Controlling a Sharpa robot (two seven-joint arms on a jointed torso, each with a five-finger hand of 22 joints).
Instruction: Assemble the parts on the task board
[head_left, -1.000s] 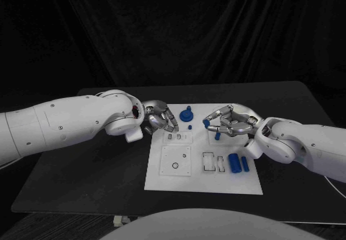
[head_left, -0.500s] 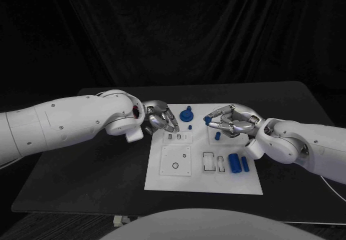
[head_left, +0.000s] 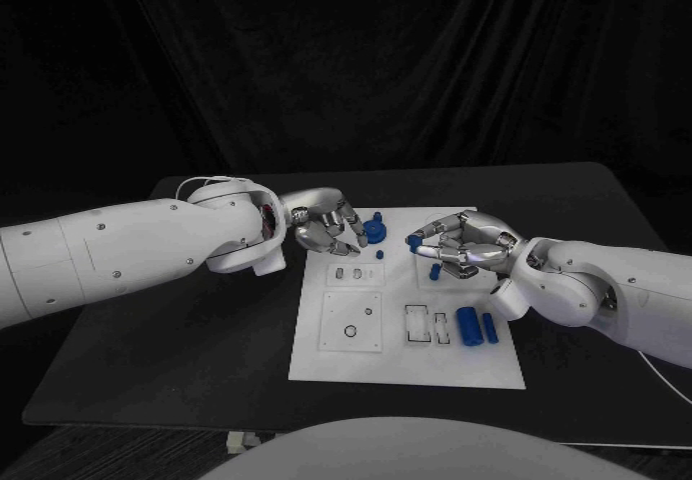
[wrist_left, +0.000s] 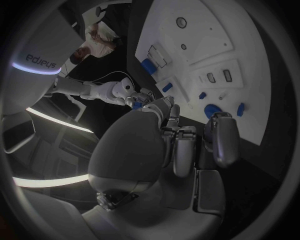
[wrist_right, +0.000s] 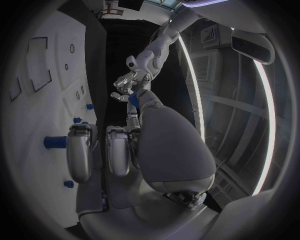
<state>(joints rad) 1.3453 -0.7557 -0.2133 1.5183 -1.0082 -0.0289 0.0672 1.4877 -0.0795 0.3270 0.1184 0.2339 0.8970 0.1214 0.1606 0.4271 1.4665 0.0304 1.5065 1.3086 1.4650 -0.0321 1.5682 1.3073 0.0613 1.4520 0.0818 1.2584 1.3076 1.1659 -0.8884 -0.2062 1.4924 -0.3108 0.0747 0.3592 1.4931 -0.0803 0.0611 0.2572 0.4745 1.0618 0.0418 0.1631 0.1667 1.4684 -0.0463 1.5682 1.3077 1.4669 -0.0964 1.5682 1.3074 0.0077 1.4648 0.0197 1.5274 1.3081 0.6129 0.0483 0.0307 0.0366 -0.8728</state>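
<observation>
The right hand (head_left: 459, 246) pinches a small blue part (head_left: 415, 240) above the far right of the task board (head_left: 325, 365), seemingly ready to seat it, while the left hand (head_left: 329, 228), fingers curled on nothing, waits beside the round blue knob (head_left: 375, 231).

The one legible marking is the brand word "sharpa", in grey lower-case letters on the white curved shell of the robot's body (wrist_left: 39, 61) in the left wrist view, where it appears upside down by the turn of the camera. The flat white rectangular task board (head_left: 408, 365) bears only outlined recesses and slots, with no lettering or numbers that can be made out. No other surface carries any readable label or sign.
</observation>
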